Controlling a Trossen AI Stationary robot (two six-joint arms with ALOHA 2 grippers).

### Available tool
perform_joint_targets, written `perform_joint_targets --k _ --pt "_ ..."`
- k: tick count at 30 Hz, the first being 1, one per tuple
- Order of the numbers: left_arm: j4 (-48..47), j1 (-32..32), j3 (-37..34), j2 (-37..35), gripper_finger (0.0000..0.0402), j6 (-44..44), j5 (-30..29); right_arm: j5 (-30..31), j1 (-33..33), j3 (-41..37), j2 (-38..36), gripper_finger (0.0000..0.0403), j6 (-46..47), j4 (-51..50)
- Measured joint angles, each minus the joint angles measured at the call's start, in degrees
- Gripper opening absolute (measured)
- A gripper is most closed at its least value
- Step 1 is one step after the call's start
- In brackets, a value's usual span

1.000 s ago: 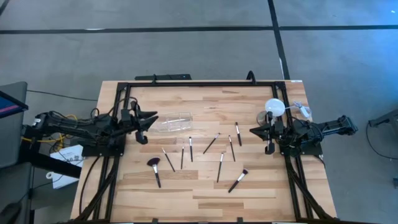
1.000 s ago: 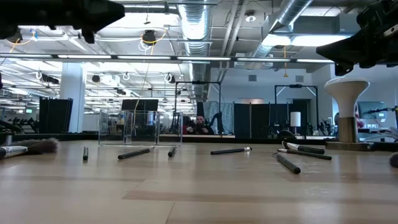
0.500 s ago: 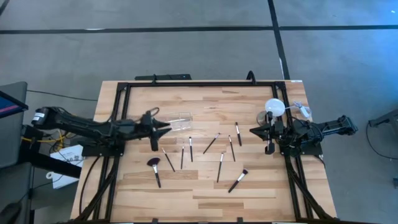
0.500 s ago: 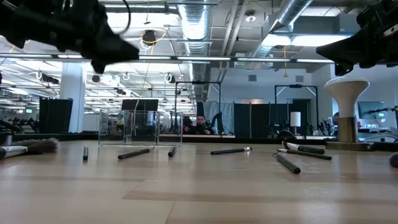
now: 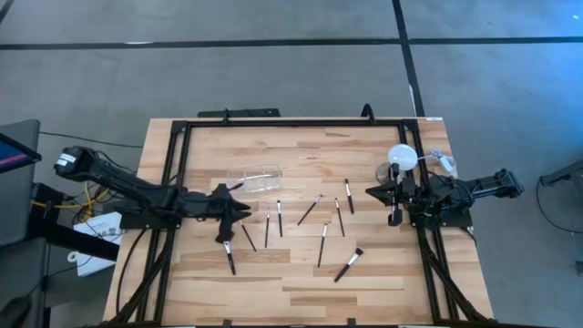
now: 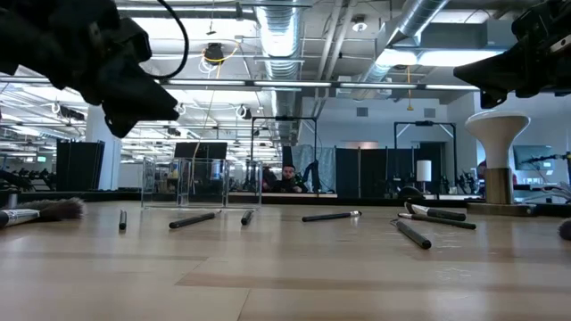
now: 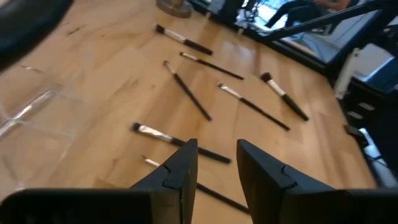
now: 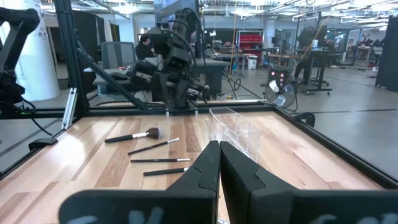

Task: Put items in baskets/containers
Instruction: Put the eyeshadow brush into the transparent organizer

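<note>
Several slim makeup brushes lie flat on the wooden table between the two arms; they also show in the left wrist view. A fluffy-headed brush lies near the left arm. The clear container stands on the table farther back, and its see-through walls show in the low view. My left gripper hangs open above the table, just left of the brushes and nearer than the container; the gap between its fingers shows. My right gripper waits shut at the table's right side.
A white flat-topped lamp on a stand sits at the far right, beside the right arm. A black frame runs along the table's far edge and sides. Bare wood lies along the near edge. A person sits in the room beyond.
My left arm has reached out from beside the container toward the table's right, then swung toward the near edge and come down, ending over the left brushes. The right arm, the brushes and the container have kept still.
</note>
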Motion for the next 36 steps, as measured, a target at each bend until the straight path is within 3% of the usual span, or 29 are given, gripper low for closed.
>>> perform_joint_targets --k 8,18,36 --pt "-1.4 -1.3 0.0 -2.9 0.0108 -9.2 1.2 0.0 0.0 0.0 0.0 0.0004 0.0 0.0" --pt "-6.7 -1.3 0.0 -8.3 0.0108 -8.6 3.4 0.0 0.0 0.0 0.0 0.0004 0.0 0.0" --pt "-6.9 -1.3 0.0 -8.7 0.0108 -3.8 3.4 0.0 0.0 0.0 0.0 0.0004 0.0 0.0"
